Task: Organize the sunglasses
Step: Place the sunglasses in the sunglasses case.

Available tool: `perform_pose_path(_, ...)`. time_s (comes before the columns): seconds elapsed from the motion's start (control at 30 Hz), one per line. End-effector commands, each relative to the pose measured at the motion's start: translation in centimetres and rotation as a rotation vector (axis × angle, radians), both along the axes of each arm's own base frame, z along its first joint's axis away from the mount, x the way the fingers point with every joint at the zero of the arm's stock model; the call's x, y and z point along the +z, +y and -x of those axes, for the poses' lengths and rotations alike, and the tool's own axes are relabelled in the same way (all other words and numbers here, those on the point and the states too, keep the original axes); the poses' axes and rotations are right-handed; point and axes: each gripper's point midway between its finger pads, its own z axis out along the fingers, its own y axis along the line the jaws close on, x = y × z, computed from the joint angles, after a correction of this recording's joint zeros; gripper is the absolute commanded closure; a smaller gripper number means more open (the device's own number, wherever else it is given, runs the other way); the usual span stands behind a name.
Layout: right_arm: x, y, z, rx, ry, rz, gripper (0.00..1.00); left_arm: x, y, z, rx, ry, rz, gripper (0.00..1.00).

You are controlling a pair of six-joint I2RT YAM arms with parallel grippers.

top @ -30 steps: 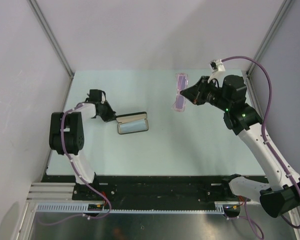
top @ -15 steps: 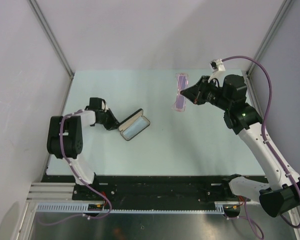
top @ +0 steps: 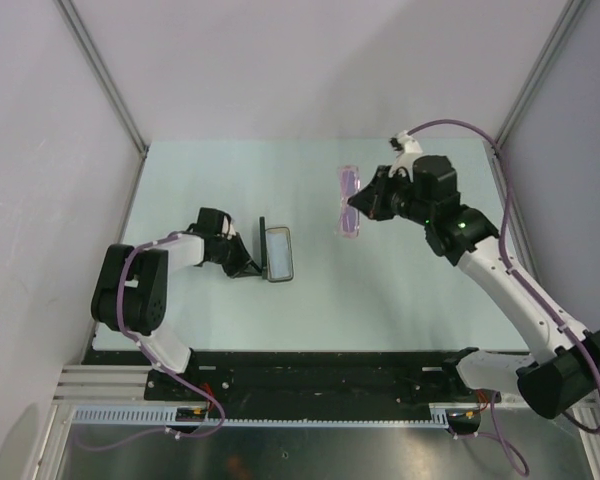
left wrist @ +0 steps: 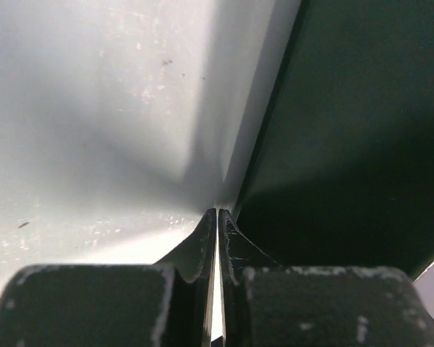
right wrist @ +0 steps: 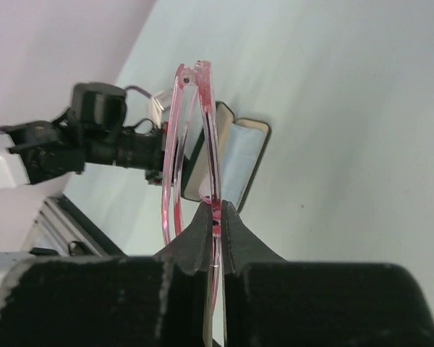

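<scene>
The sunglasses (top: 347, 200) have a thin pink frame and hang above the table at the back right. My right gripper (top: 362, 204) is shut on them. In the right wrist view the fingers (right wrist: 235, 242) pinch the frame (right wrist: 208, 130) near its middle. The black case (top: 278, 255) lies open at centre left, pale lining up, its lid standing on edge along the left side. My left gripper (top: 246, 266) is low at that lid and shut on its edge. In the left wrist view the dark lid (left wrist: 347, 130) fills the right half and ends at the gripper (left wrist: 218, 212).
White walls and metal posts (top: 100, 75) enclose the pale green table (top: 400, 280) on three sides. A black rail (top: 310, 375) with both arm bases runs along the near edge. In the right wrist view the open case (right wrist: 235, 155) and the left arm (right wrist: 94, 141) lie beyond the sunglasses.
My left gripper moved right and nearer, and the case swung from lying across the table to lengthwise. My right arm carried the sunglasses a little to the left.
</scene>
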Motion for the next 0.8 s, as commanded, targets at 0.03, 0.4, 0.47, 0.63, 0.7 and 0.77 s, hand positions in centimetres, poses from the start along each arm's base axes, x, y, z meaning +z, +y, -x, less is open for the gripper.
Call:
perform_pose_path(0.03,-4.0,0.6,-0.6,-0.091,0.008,0.196,1.00,1.5,-1.3,0.3,-0.018,-0.024,0.040,0.94)
perform_pose_path(0.4,-11.0,5.5,-0.3,-0.084,0.050,0.397,1.00,2.3,-1.1,0.4,-0.010,-0.066,0.033,0.94)
perform_pose_path(0.47,-12.6,6.2,-0.3,-0.094,0.058,0.446,1.00,2.9,-0.2,0.0,0.030,-0.090,0.019,0.91)
perform_pose_path(0.63,-14.3,7.6,-1.2,-0.153,0.035,0.557,1.00,3.8,2.3,-0.6,0.106,-0.121,-0.017,0.89)
perform_pose_path(0.7,-14.9,9.1,-1.3,-0.149,0.034,0.597,1.00,4.8,2.9,-1.0,0.116,-0.149,-0.040,0.89)
perform_pose_path(0.77,-16.5,9.9,-1.9,-0.180,0.052,0.637,1.00,5.4,3.9,-1.2,0.122,-0.169,-0.090,0.87)
